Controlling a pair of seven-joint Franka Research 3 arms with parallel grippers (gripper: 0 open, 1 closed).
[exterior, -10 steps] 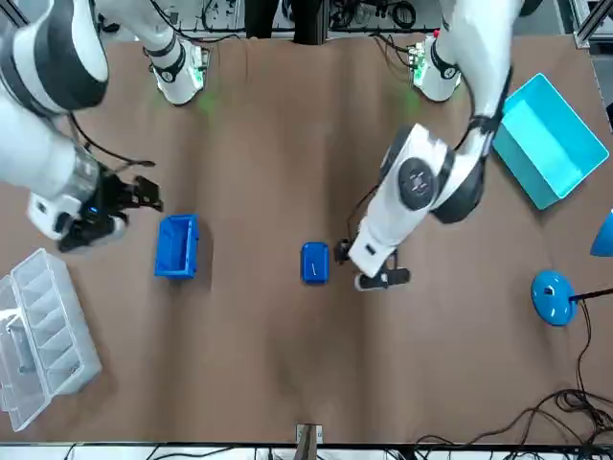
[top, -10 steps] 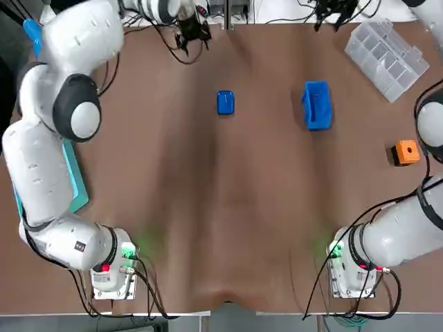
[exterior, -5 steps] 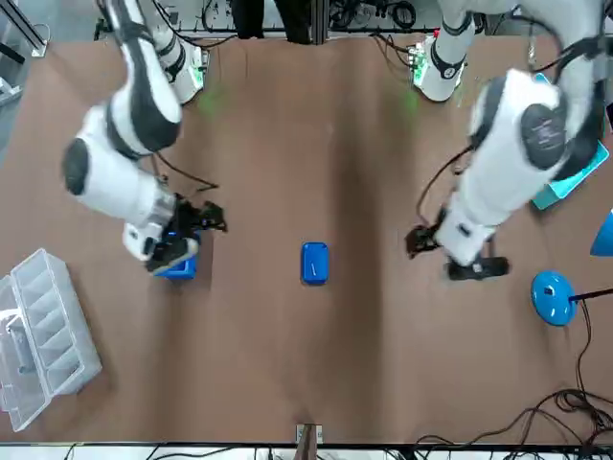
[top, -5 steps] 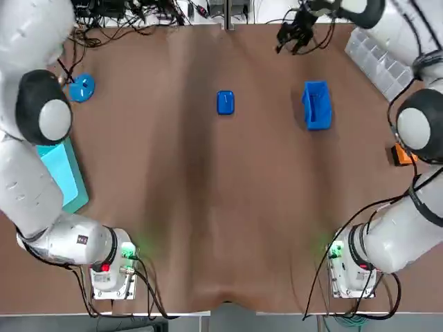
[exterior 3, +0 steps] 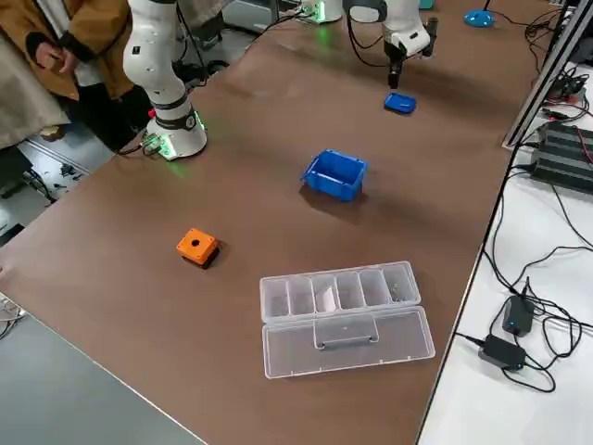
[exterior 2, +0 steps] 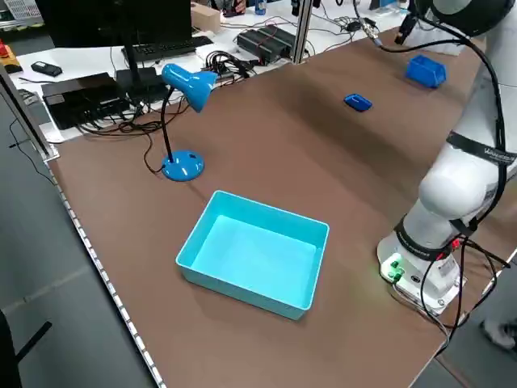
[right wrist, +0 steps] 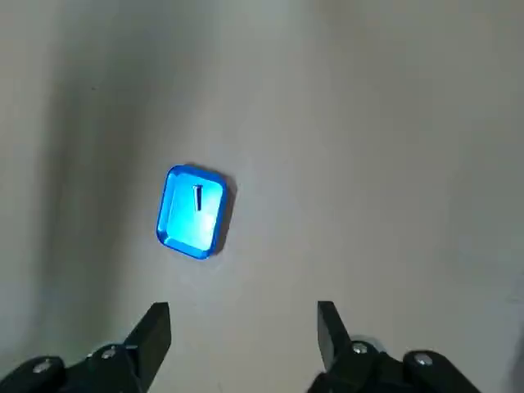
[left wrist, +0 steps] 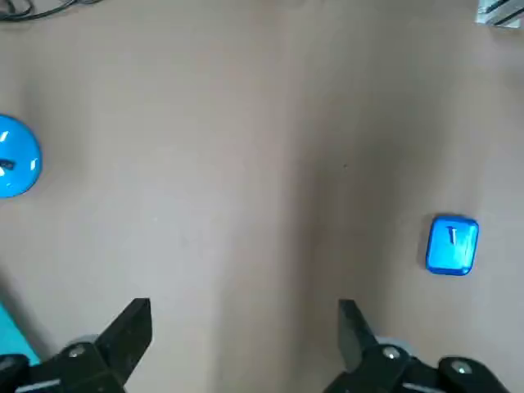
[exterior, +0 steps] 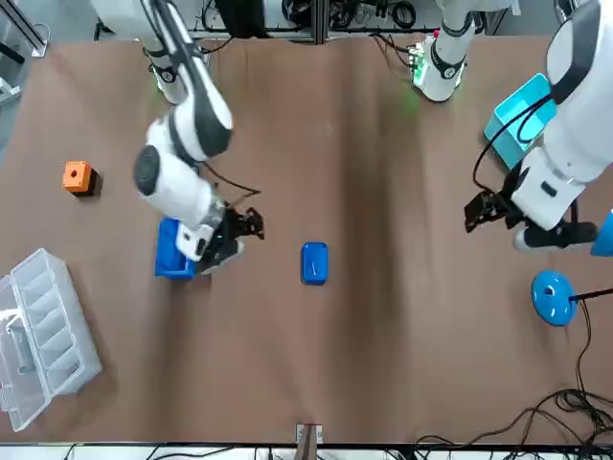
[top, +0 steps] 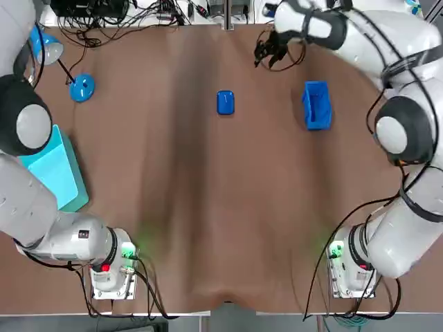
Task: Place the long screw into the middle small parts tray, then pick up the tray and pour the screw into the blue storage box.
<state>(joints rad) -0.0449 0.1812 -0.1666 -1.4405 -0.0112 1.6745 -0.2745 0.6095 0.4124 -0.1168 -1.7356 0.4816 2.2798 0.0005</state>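
The small blue parts tray [top: 225,102] lies on the brown table with the long screw [right wrist: 197,198] inside it. To the robot's right of it stands the blue storage box [top: 317,105]. My right gripper [top: 266,52] hovers open short of the tray, between tray and box [exterior: 175,251] in the front view. Its wrist view looks down on the tray [right wrist: 195,211] ahead of its spread fingers [right wrist: 151,327]. My left gripper [exterior: 479,211] hangs open above the table near the lamp, with nothing held. Its wrist view shows the tray [left wrist: 452,244] far off.
A blue desk lamp [top: 82,88] and a teal bin [top: 59,173] sit on the robot's left. On the right are an orange block [exterior: 79,177] and a clear compartment organizer [exterior: 43,331]. Cables run along the far edge. A person [exterior 3: 56,56] stands beside the table.
The right gripper swept from the right side over the storage box to just short of the tray. The left gripper pulled away from the tray toward the lamp. Tray and screw stayed put.
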